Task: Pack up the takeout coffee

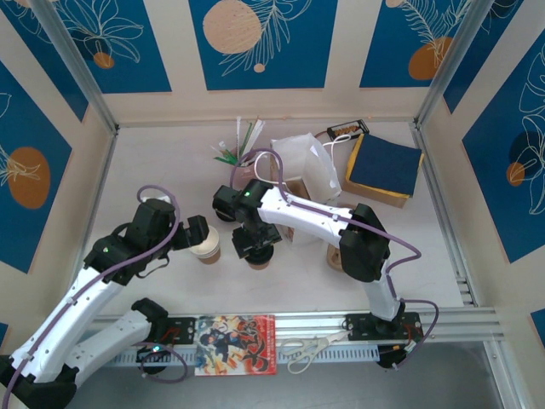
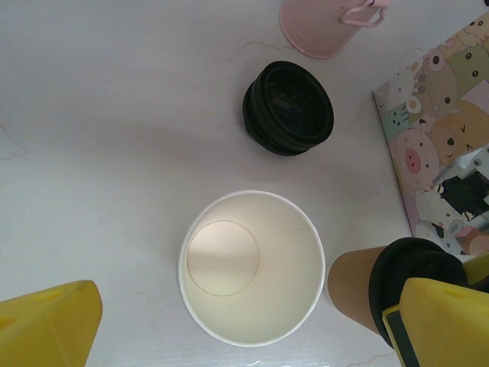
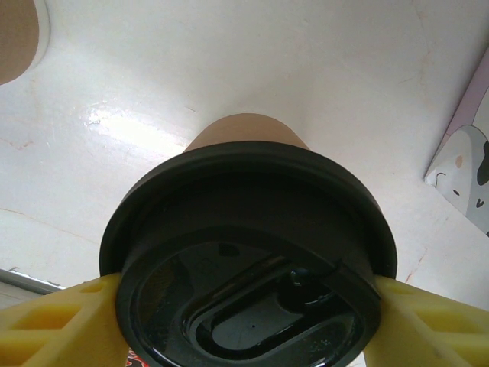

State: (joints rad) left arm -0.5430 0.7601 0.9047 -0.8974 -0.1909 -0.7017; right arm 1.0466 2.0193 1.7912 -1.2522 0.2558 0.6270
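One takeout coffee cup (image 2: 252, 267) stands open and empty on the white table, kraft-brown outside (image 1: 208, 250) and cream inside. My left gripper (image 2: 244, 329) hangs open over it, with a yellow finger (image 2: 46, 325) on either side and clear of the rim; it is at the table's left (image 1: 197, 232). Just to the right stands a second brown cup (image 3: 244, 130) with a black lid (image 3: 248, 267) on top. My right gripper (image 3: 248, 306) comes down on it from above (image 1: 255, 245). Its yellow fingers (image 3: 53, 325) press against both sides of the lid.
A stack of black lids (image 2: 288, 108) and a pink cup (image 2: 321, 27) of straws lie behind the cups. A cartoon-printed box (image 2: 443, 115), a white bag (image 1: 311, 166) and a dark blue pad (image 1: 383, 164) lie to the right. Scissors (image 1: 306, 348) and a magazine (image 1: 236, 344) rest on the near rail.
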